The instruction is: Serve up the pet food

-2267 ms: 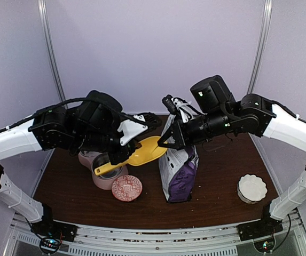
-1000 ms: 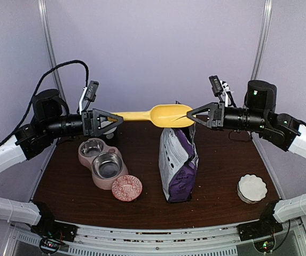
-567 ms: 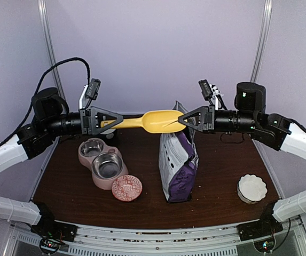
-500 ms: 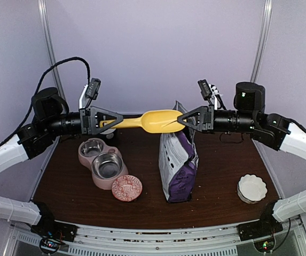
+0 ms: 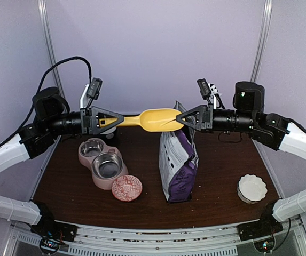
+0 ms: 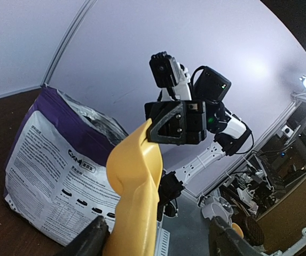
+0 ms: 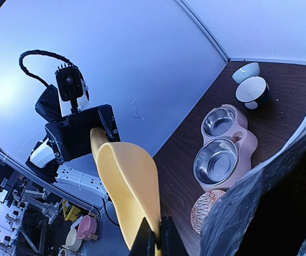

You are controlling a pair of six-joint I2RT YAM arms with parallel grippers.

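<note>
Lifted from a low, tilted position over the feeder (image 5: 103,164) to a level hang above the bag (image 5: 178,165): scoop (image 5: 154,119), handle between left gripper's open fingers, tip pinched by right gripper (image 5: 185,118). Both arms swung up from a hunch over the table to an outstretched pose. Over the last second, shifted slightly leftward: scoop and right gripper.

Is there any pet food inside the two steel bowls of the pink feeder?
No, in the right wrist view both steel bowls of the pink feeder show only bare shiny metal, with no brown pellets in them.
</note>
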